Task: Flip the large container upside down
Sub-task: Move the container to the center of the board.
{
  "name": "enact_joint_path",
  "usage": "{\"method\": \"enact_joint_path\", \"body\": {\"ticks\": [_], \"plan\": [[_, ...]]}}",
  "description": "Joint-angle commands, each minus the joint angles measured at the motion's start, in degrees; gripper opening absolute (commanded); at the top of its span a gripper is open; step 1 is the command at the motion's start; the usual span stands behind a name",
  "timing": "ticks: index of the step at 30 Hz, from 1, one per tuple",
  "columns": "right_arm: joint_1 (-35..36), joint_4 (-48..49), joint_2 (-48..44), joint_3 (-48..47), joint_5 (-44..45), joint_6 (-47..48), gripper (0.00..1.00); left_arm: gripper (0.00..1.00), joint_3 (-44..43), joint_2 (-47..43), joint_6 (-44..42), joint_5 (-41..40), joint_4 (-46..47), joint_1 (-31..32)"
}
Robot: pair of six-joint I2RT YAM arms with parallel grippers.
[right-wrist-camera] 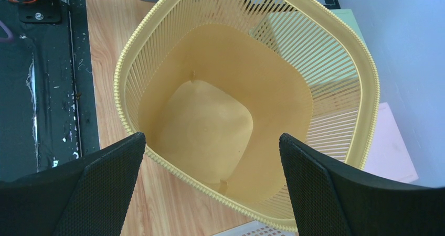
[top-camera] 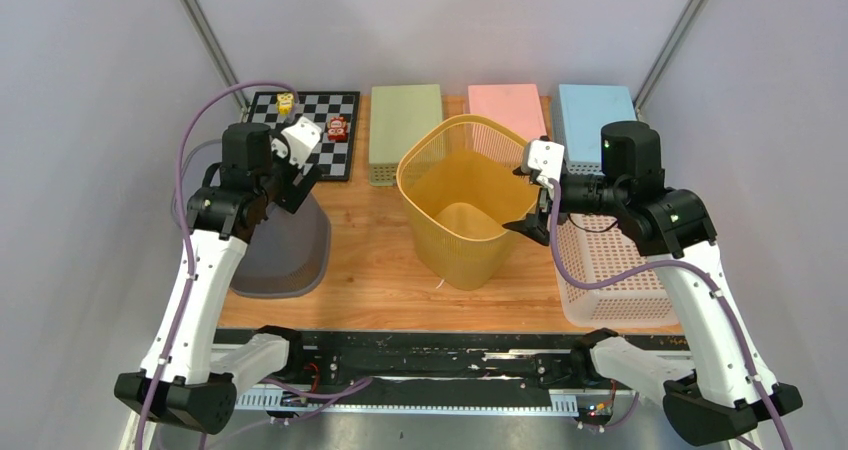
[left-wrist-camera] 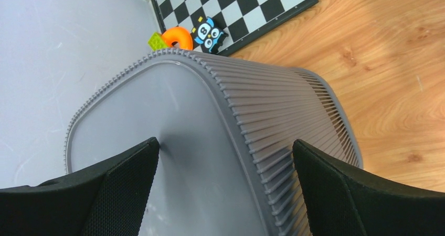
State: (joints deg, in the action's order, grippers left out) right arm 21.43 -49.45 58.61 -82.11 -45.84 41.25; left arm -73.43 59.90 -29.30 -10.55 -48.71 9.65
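— Grey bin (top-camera: 285, 245) nearest, 9 o'clock, base up; left gripper (left-wrist-camera: 223, 147) above, spread wide, empty.
— Yellow basket (top-camera: 455, 235) mid-table (top-camera: 380, 280), upright. Right gripper (right-wrist-camera: 211, 136) at 3 o'clock rim, gaping, empty.
— Could slip off thin rim mid-flip, striking white basket (top-camera: 610, 270).

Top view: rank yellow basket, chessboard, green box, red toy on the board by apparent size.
1. yellow basket, clearly largest
2. chessboard and green box: they look alike, and the left arm covers a corner of the board, so these two are not ranked
3. red toy, smallest
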Motion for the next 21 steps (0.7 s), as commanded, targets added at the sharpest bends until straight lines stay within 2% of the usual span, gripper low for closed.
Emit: {"method": "enact_joint_path", "body": {"ticks": [1,14,18,21], "plan": [[1.0,0.2,-0.8,0.2,0.1,-0.8,1.0,0.96,2.2,1.3,-2.6,1.4,-4.0,-3.3],[1.4,-0.8,-2.2,0.5,0.0,0.0,1.0,0.97,1.3,1.6,-4.0,3.0,-3.6,-5.9],[2.7,-5.1,-3.1,0.2,-0.1,5.0,1.0,1.0,-2.2,1.1,-2.7,7.2,-5.9,-5.8],[4.7,-12.5,-2.6,-1.9,1.4,11.9,1.0,1.0,-6.1,1.0,-2.1,10.0,-7.8,-5.7]]}}
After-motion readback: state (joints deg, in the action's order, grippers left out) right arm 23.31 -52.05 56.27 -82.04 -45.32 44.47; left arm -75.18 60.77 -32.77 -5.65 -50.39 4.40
